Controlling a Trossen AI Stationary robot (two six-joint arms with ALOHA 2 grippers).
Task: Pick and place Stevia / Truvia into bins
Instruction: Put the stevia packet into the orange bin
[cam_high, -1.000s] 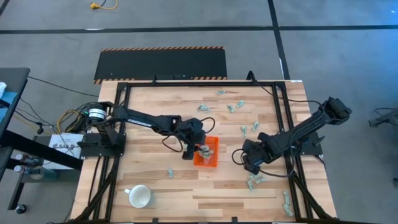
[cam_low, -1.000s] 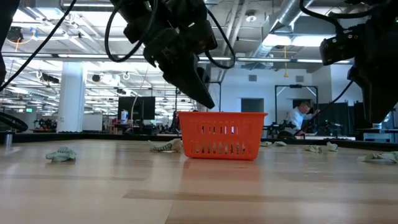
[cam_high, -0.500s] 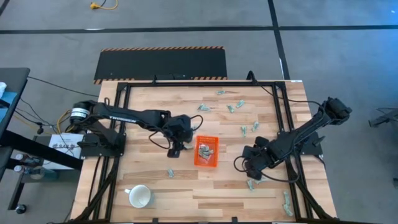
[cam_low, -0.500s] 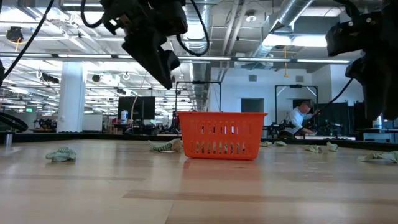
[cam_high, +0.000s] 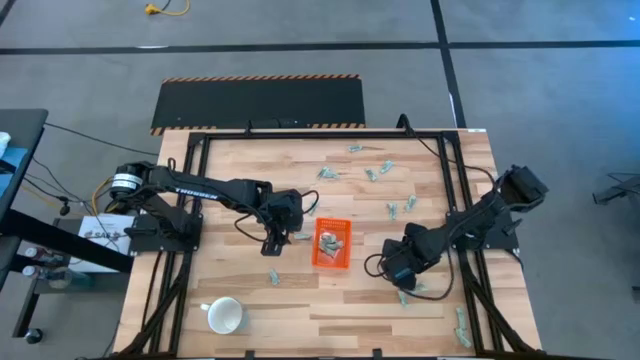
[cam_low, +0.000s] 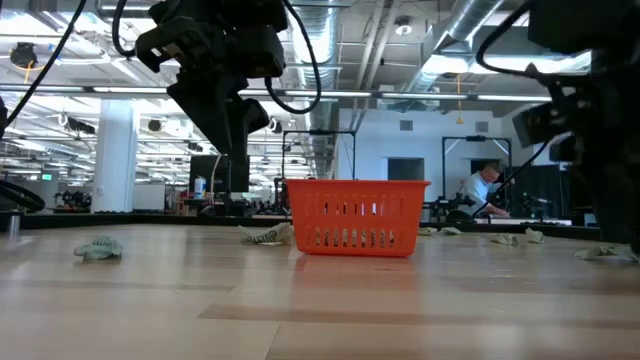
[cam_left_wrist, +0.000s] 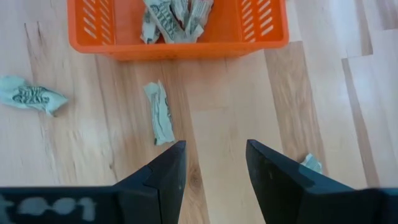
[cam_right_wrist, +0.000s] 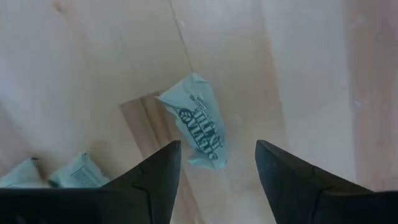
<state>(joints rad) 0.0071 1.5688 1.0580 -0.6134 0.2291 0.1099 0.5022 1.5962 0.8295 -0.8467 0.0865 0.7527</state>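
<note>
The orange bin (cam_high: 332, 243) stands mid-table with several pale green sachets (cam_left_wrist: 171, 15) inside. My left gripper (cam_high: 272, 246) is open just left of the bin, above the table. In its wrist view (cam_left_wrist: 214, 163) a loose sachet (cam_left_wrist: 160, 114) lies flat on the wood ahead of the fingers, between them and the bin wall (cam_left_wrist: 177, 45). My right gripper (cam_high: 398, 275) is open, right of the bin, pointing down. Its fingers (cam_right_wrist: 214, 171) stand on either side of a crumpled sachet (cam_right_wrist: 199, 124) that lies on the table, without touching it.
More sachets are scattered: a group near the far edge (cam_high: 370, 170), two right of the bin (cam_high: 400, 208), one near the left gripper (cam_high: 275, 278), some at the near right (cam_high: 460, 325). A white mug (cam_high: 224, 317) lies at the near left. Black frame rails border the table.
My left gripper has drawn back from above the orange bin toward the table's left; it now hangs beside the bin. My right arm has shifted a little, its gripper moving slightly lower, over the sachets near it.
</note>
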